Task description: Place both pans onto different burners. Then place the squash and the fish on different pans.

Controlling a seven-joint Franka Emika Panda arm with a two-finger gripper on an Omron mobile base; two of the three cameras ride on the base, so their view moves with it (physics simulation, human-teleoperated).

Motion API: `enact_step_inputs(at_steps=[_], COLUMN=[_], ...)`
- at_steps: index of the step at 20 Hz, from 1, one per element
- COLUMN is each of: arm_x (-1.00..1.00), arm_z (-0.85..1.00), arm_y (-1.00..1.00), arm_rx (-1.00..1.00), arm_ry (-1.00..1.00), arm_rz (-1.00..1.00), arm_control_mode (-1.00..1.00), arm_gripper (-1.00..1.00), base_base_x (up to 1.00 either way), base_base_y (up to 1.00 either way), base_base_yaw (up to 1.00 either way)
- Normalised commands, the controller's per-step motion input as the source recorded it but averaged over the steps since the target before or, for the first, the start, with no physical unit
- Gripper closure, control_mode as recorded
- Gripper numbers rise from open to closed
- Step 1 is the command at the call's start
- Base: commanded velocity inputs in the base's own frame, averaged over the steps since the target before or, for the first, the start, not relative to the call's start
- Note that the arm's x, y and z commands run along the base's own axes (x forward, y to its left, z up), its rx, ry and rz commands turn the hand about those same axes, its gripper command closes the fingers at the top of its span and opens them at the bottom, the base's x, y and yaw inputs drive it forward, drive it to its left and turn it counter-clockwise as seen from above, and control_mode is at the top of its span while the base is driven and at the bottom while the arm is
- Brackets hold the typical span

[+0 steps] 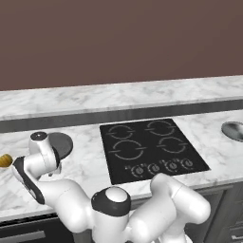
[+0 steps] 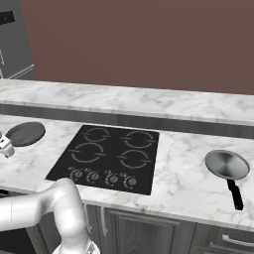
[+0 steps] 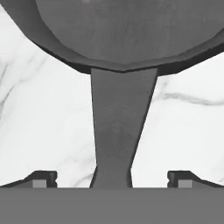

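Note:
The dark grey skillet (image 1: 64,144) lies on the marble counter left of the cooktop, also seen in the right base view (image 2: 25,133). In the hand view its short handle (image 3: 114,131) runs down from the pan body (image 3: 122,30) and passes between my fingertips. My gripper (image 3: 113,179) is open and straddles the handle's end, with a gap on each side. The silver pan (image 2: 227,164) with its black handle (image 2: 236,194) rests on the counter right of the cooktop (image 1: 233,130). The squash (image 1: 4,160) sits at the far left edge. The fish is out of view.
The black cooktop (image 1: 151,148) with ring burners (image 2: 134,159) lies between the two pans, with a row of knobs (image 1: 154,168) along its front edge. A raised marble ledge (image 1: 118,97) runs behind the counter. My arm's elbow (image 1: 180,199) bulks low at the front.

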Motion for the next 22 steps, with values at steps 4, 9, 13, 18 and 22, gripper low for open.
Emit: enact_step_inputs(at_steps=[4,9,13,18,22], arm_x=[0.15,0.08,0.0,0.0,0.0], arm_z=[-0.03,0.0,0.0,0.03,0.12], arm_y=[0.18,0.11,0.04,0.05,0.01], arm_rx=[0.0,0.0,0.01,0.04,0.07], arm_ry=[0.0,0.0,0.0,0.0,0.0], arm_rz=[0.0,0.0,0.0,0.0,-0.01], arm_control_mode=[-1.0,-1.0,-1.0,-1.0,-1.0], arm_gripper=[-1.0,-1.0,-1.0,-1.0,-1.0], base_base_x=[0.0,0.0,0.0,0.0,0.0], base_base_y=[0.0,0.0,0.0,0.0,0.0], base_base_yaw=[0.0,0.0,0.0,0.0,0.0])
